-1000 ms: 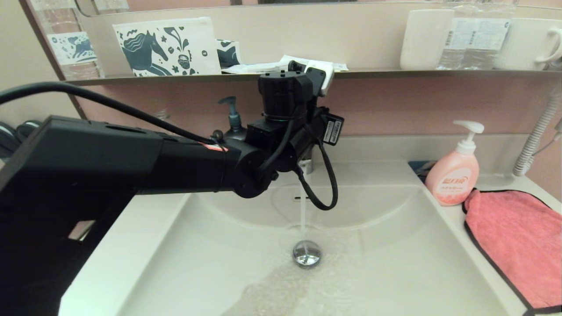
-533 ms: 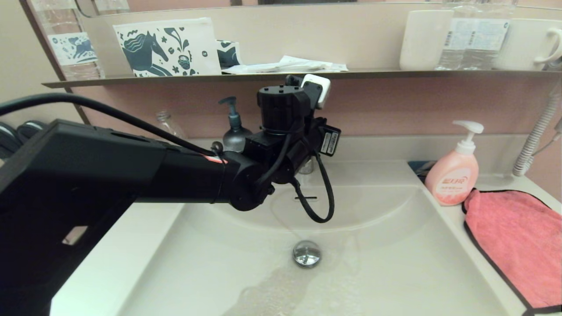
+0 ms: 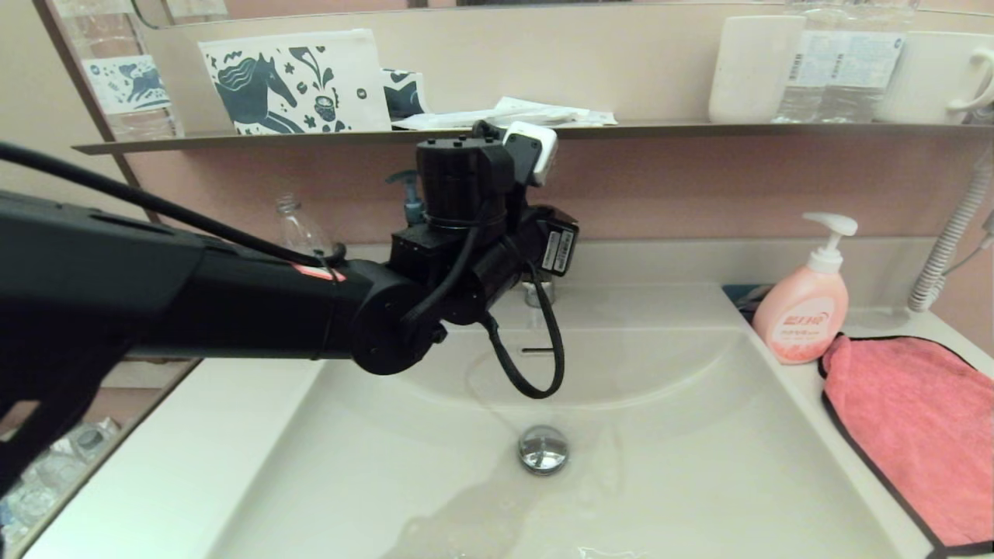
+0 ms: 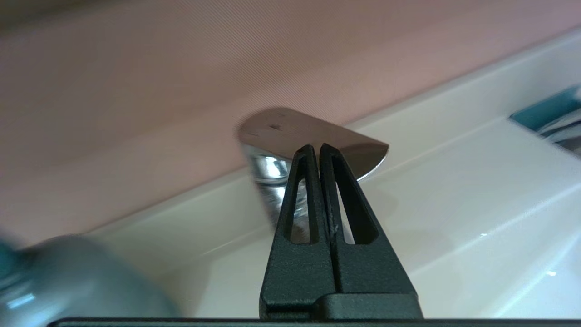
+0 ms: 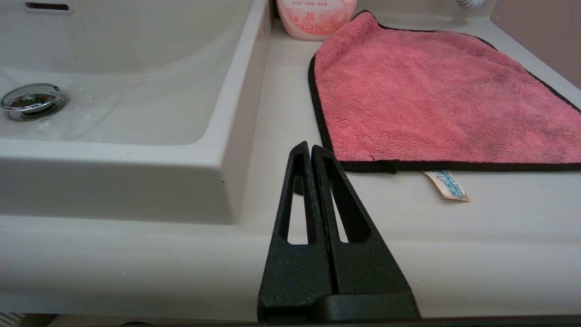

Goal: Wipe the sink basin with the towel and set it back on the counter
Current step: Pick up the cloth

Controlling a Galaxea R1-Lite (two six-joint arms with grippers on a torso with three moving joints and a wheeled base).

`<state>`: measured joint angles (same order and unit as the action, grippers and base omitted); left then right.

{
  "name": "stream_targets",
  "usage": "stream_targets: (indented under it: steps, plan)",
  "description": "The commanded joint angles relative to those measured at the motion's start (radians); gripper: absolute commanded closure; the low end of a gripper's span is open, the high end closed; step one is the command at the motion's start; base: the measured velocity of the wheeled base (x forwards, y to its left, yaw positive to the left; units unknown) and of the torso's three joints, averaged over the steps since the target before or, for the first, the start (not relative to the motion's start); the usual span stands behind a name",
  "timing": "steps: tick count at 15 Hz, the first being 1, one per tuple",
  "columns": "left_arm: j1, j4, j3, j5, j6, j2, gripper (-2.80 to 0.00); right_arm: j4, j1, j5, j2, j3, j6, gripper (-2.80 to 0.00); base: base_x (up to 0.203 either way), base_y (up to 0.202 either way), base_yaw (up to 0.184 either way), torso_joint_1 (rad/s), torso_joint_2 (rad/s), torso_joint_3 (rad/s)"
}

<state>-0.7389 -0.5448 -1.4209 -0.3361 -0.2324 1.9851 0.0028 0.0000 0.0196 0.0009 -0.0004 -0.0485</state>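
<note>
Two grippers, both w/ fingers pressed together, holding nothing. Left gripper (image 4: 316, 147) is up at faucet handle (image 4: 313, 136), prob working the tap. Right gripper (image 5: 310, 147) waits over counter (image 5: 272, 136) just beside towel (image 5: 435, 100), which lies flat there by sink basin (image 3: 699, 466), ready for pickup.

Nothing legible anywhere. On the pink soap bottle (image 3: 802, 314), standing on the counter (image 3: 194, 466) just beside the towel (image 3: 916, 435), a red-orange logo with a line of small print beneath, too small to read. On the towel's care tag (image 5: 447, 185), at the hem nearest the sink basin's (image 5: 136, 68) front corner, blue print, unreadable. On the water bottle (image 3: 842, 62) on the shelf above the soap bottle, fine label print, unreadable. On the left arm's sticker (image 3: 553, 250), only a barcode-like pattern.
</note>
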Motion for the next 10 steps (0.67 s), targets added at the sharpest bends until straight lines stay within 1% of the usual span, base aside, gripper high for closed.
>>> stream_targets:
  steps: [1, 4, 8, 10]
  plan:
    - [0.000, -0.014, 0.096, -0.010, 0.007, -0.136, 0.00, 0.000, 0.000, 0.000, 0.001, 0.000, -0.001, 0.00, 0.000, 0.000, 0.000, 0.000, 0.00, 0.000]
    - [0.002, -0.015, 0.275, -0.041, 0.046, -0.301, 0.00, 0.000, 0.000, 0.000, 0.001, 0.000, -0.001, 0.00, 0.000, 0.000, 0.000, 0.000, 0.00, 0.000]
    - [-0.004, -0.015, 0.601, -0.073, 0.069, -0.553, 0.00, 0.000, 0.000, 0.000, 0.001, 0.000, -0.001, 0.00, 0.000, 0.000, 0.000, 0.000, 0.00, 0.000]
    - [0.002, -0.014, 0.776, -0.080, 0.094, -0.700, 0.00, 0.000, 0.000, 0.000, 0.001, 0.000, -0.001, 0.00, 0.000, 0.000, 0.000, 0.000, 0.00, 0.000]
